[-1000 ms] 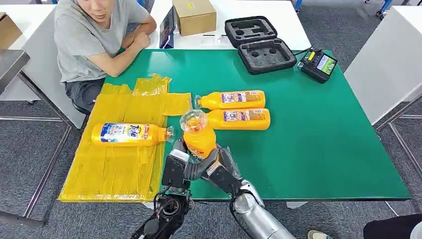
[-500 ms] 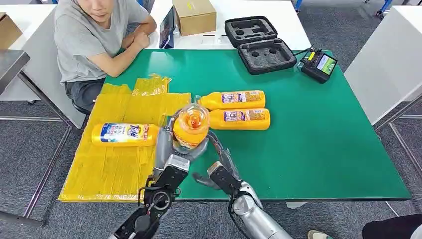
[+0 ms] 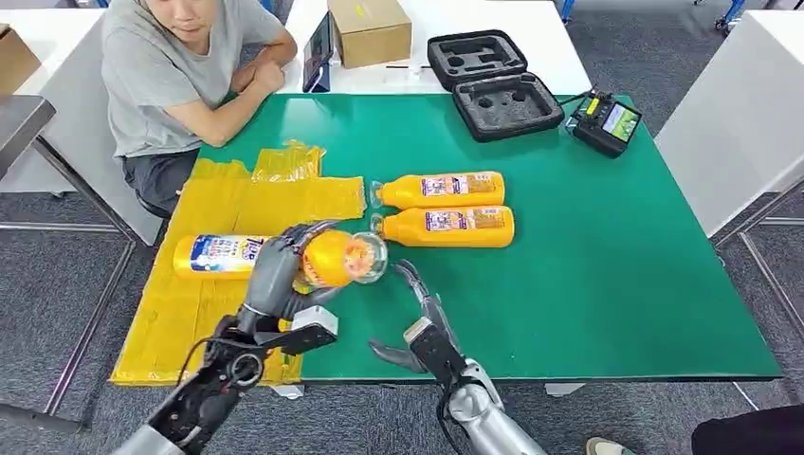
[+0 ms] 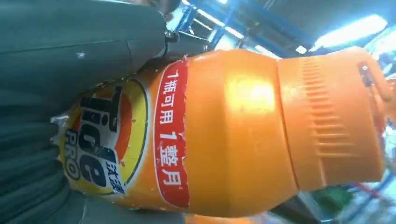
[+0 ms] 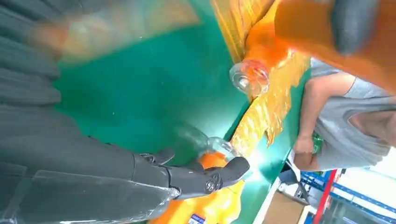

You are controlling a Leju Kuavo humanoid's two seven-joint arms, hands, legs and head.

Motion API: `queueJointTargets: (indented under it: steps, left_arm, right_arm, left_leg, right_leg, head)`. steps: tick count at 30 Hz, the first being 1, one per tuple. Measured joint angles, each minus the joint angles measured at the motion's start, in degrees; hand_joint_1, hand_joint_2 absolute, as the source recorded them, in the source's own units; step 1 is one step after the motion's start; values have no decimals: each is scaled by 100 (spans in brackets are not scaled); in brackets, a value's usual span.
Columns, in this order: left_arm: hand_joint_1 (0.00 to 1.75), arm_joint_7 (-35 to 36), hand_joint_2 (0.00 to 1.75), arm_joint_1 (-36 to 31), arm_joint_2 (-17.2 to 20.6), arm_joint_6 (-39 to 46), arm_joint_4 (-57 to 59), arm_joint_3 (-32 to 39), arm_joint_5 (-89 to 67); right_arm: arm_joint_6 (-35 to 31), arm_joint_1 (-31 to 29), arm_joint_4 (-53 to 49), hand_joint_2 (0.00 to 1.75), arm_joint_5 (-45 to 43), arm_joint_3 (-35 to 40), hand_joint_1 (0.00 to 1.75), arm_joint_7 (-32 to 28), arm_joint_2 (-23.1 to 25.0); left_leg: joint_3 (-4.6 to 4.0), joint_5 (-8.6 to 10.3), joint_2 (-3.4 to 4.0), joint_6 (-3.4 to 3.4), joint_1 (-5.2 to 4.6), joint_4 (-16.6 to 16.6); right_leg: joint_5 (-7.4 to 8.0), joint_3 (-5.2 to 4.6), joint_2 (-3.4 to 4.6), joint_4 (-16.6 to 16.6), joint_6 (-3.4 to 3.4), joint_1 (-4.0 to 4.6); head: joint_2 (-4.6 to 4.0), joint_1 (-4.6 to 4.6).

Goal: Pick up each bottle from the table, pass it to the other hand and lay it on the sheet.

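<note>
- Now the counter [image 3: 588, 284] lay mostly bare green on the robot's right, with plenty of open room there, while its near edge ran just under both arms.
- The sheet [image 3: 218, 313] covered the left side, its near and left borders overhanging the counter edge; one bottle [image 3: 223, 255] already lay on it.
- Two more bottles [image 3: 446, 209] lay side by side mid-counter, well clear of the edges.
- The held bottle [image 3: 332, 258] hung over the sheet's right border, wrapped by the left robot hand [image 3: 275, 275]; the pass looked done.
- The right robot hand [image 3: 417, 322] hovered empty, fingers spread.
- Next, I judged, the bottle wanted lowering flat beside the first, away from the overhang.
</note>
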Motion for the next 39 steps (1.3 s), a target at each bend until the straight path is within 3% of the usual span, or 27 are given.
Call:
queueJointTargets:
  steps: [6,8,11,19,25,30,39]
  left_arm:
    - [175,894,175,-74,1251,-1159,-178,-28,-1005]
    - [175,985,175,-36,1773,-1487,-367,9,-1055]
    - [175,1029,175,-18,2225,-1624,-575,61,-1057]
    - [175,1234,175,34,2764,-1936,-909,83,-1099]
    - [175,1402,175,225,3783,-2470,-1638,448,-405]
    - [175,1459,175,413,4259,-2806,-2131,625,-67]
    - [175,1339,175,200,4458,-3077,-2199,474,97]
  right_arm:
    - [245,17,-61,175,-179,-81,0,0,-46]
    - [280,17,-61,175,-216,-96,0,0,-72]
    - [297,13,-61,175,-240,-98,0,0,-92]
    - [352,10,-61,175,-275,-101,0,0,-96]
    - [457,10,-61,175,-345,-149,0,0,-96]
    - [496,-11,-61,175,-350,-179,0,0,-94]
    - [538,-100,-61,175,-352,-177,0,0,-33]
  left_leg:
    - [0,3,27,-12,17,-2]
    - [-4,6,27,-17,19,-2]
    - [-9,10,11,-23,27,-2]
    - [-13,11,12,-25,27,-2]
    - [-12,9,21,-33,38,-2]
    - [-16,8,15,-36,47,-2]
    - [-15,14,13,-43,46,-2]
  right_leg:
    - [12,-10,27,3,-21,11]
    - [11,-18,31,3,-22,16]
    - [4,-15,11,4,-31,26]
    - [6,-14,10,4,-34,26]
    - [3,-22,19,5,-40,41]
    - [-3,-19,12,5,-49,46]
    - [9,-19,12,4,-61,46]
  head:
    - [0,2]
    - [0,-2]
    - [0,2]
    - [0,7]
    - [0,-2]
    - [0,6]
    - [0,4]
